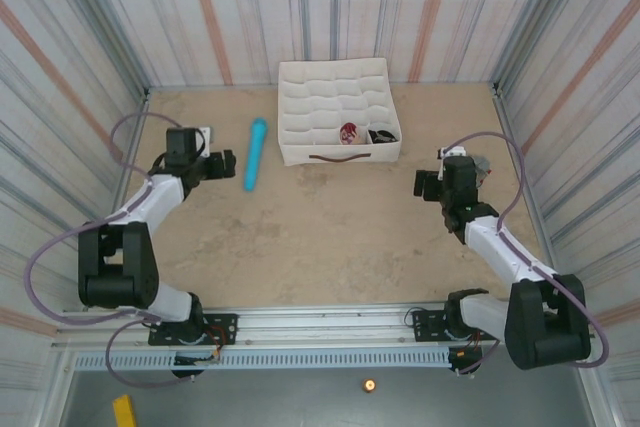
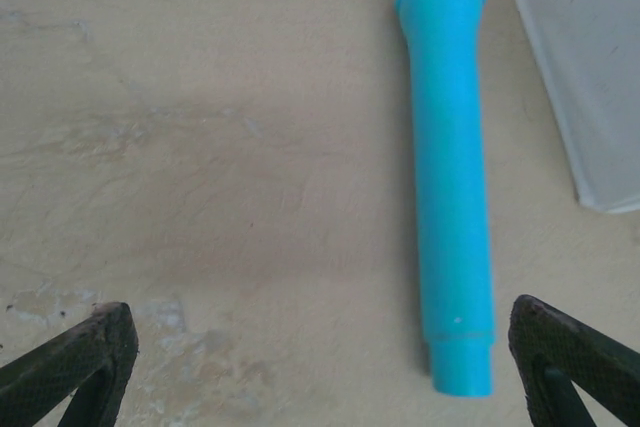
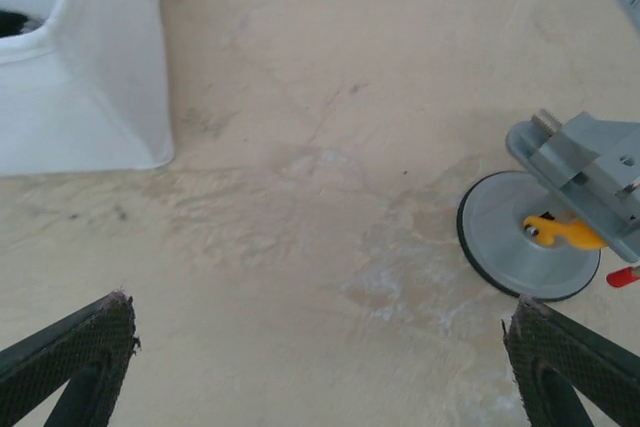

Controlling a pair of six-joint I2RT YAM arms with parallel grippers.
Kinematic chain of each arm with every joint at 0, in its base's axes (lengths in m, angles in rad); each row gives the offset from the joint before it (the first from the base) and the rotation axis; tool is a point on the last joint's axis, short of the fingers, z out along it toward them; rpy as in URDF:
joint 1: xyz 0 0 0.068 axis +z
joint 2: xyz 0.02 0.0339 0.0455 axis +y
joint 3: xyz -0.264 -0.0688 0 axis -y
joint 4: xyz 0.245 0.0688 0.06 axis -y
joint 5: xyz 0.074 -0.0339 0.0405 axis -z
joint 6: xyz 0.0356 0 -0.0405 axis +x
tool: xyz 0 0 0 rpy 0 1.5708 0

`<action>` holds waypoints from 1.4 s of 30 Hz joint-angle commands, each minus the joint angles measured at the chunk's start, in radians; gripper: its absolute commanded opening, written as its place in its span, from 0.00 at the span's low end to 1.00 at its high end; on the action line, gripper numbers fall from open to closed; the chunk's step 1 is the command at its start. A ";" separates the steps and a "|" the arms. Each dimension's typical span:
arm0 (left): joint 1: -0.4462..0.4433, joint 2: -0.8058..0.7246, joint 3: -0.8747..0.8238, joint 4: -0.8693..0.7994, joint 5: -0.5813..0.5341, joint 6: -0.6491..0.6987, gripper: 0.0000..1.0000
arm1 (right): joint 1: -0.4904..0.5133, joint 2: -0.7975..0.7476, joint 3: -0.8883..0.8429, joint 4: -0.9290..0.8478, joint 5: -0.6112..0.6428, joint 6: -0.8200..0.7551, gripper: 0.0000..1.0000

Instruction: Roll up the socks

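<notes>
Two socks sit rolled in the front compartments of a white organizer box (image 1: 335,97): a beige and maroon sock (image 1: 348,133) and, to its right, a black sock (image 1: 383,135). A dark sliver of the black sock (image 3: 14,21) shows inside the box's corner in the right wrist view. My left gripper (image 1: 220,163) is open over the bare table, left of the box, with nothing between its fingers (image 2: 85,359). My right gripper (image 1: 428,185) is open too, right of the box and empty, its fingertips (image 3: 572,367) over bare table.
A light-blue cylinder (image 1: 255,153) (image 2: 450,177) lies on the table just right of the left gripper. A grey suction-cup mount (image 3: 530,237) (image 1: 480,165) stands by the right gripper. Striped walls close in the table on three sides. The box corner (image 3: 90,87) is at the right wrist view's upper left.
</notes>
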 commanded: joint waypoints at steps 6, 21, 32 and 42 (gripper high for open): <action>0.027 -0.048 -0.312 0.585 -0.035 0.119 0.99 | -0.055 0.154 -0.171 0.553 0.001 -0.065 0.99; 0.014 0.069 -0.372 0.792 -0.042 0.102 0.99 | -0.157 0.381 -0.168 0.786 -0.154 -0.022 0.99; -0.002 0.069 -0.371 0.792 -0.070 0.111 0.99 | -0.159 0.377 -0.139 0.723 -0.113 0.002 0.99; -0.001 0.068 -0.371 0.792 -0.070 0.110 0.99 | -0.160 0.378 -0.138 0.721 -0.113 0.002 0.99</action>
